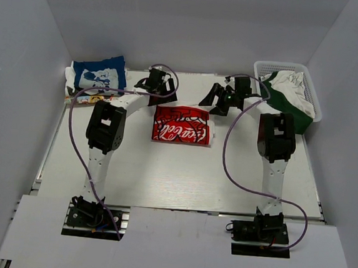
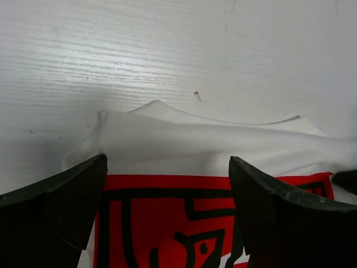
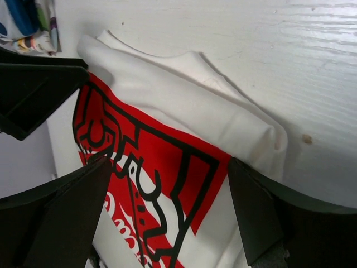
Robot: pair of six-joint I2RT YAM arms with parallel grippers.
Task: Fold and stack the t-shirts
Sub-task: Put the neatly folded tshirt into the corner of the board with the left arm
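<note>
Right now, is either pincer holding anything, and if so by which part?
Nothing is held. The left pincer and the right pincer both stand open over the far edge of the folded white Coca-Cola t-shirt.

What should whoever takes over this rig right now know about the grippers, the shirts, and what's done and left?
Left gripper: open, empty, at the far edge of the Coca-Cola shirt.
Right gripper: open, empty, at that shirt's far right corner.
Done: Coca-Cola shirt folded, lying mid-table; blue shirt folded on the pile at the far left corner.
Left: stack the Coca-Cola shirt on that pile; the clothes in the basket, far right, look unfolded.
</note>
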